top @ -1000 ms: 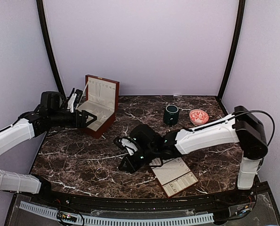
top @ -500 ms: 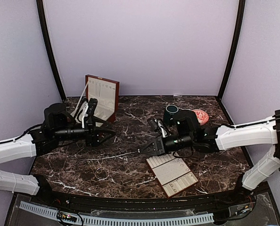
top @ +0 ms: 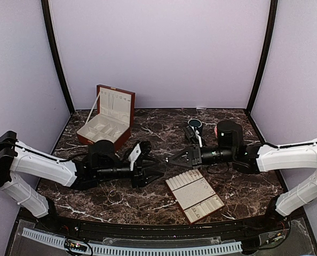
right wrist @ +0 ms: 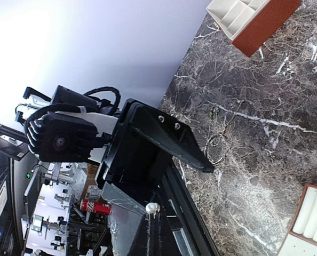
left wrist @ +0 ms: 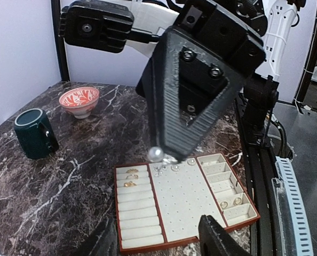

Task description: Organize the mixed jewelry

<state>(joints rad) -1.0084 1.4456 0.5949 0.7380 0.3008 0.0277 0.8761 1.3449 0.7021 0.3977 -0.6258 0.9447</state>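
Observation:
My right gripper (top: 172,159) is shut on a small white pearl stud (left wrist: 156,154), held in the air over the far end of the cream-padded tray (left wrist: 139,241). The same pearl stud (right wrist: 152,207) shows at my right gripper's (right wrist: 154,214) tips. My left gripper (top: 157,169) faces it from the left, open and empty, its fingers (left wrist: 216,239) apart from the stud. Gold rings (left wrist: 130,177) sit in the tray's slots, studs (left wrist: 174,168) on its pinboard, small rings (left wrist: 230,202) in a side compartment. Loose bangles and a chain (right wrist: 217,145) lie on the marble.
The red-brown wooden box (top: 106,125) stands open at the back left. A dark green mug (left wrist: 36,133) and a red patterned bowl (left wrist: 79,101) stand behind the right arm. The tray (top: 195,196) lies near the front edge.
My left gripper has come away from the wooden box to the table's middle, its jaws narrowing. My right gripper has risen off the table and drawn right, staying shut.

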